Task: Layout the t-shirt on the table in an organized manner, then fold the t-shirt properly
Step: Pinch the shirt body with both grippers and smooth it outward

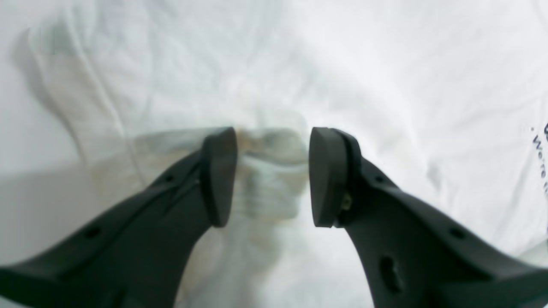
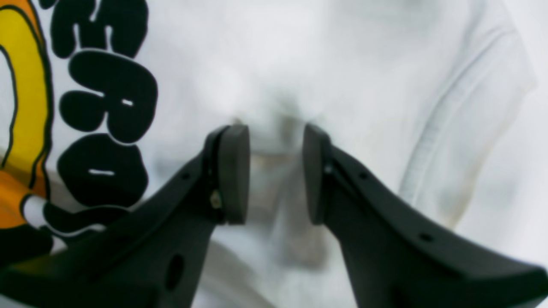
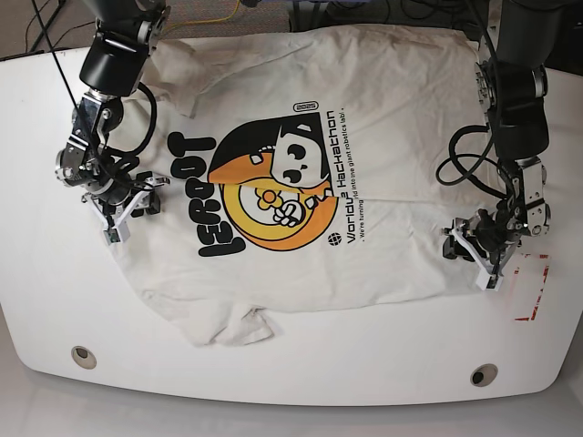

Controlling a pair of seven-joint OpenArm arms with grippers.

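Observation:
The white t-shirt (image 3: 401,118) lies spread print-up across the table (image 3: 301,373), its yellow-orange cartoon print (image 3: 273,196) in the middle. My left gripper (image 3: 483,253) is down at the shirt's right edge. In its wrist view the left gripper (image 1: 272,175) has a bunched ridge of t-shirt (image 1: 385,64) cloth between its pads. My right gripper (image 3: 125,211) sits at the shirt's left edge beside the black lettering (image 2: 107,102). Up close the right gripper (image 2: 276,171) is empty, just above the t-shirt (image 2: 308,55).
A sleeve (image 3: 228,326) lies crumpled at the shirt's lower left corner. Two grey grommet holes (image 3: 83,356) (image 3: 483,374) sit near the table's front edge. Red tape (image 3: 536,287) marks the table just right of my left gripper.

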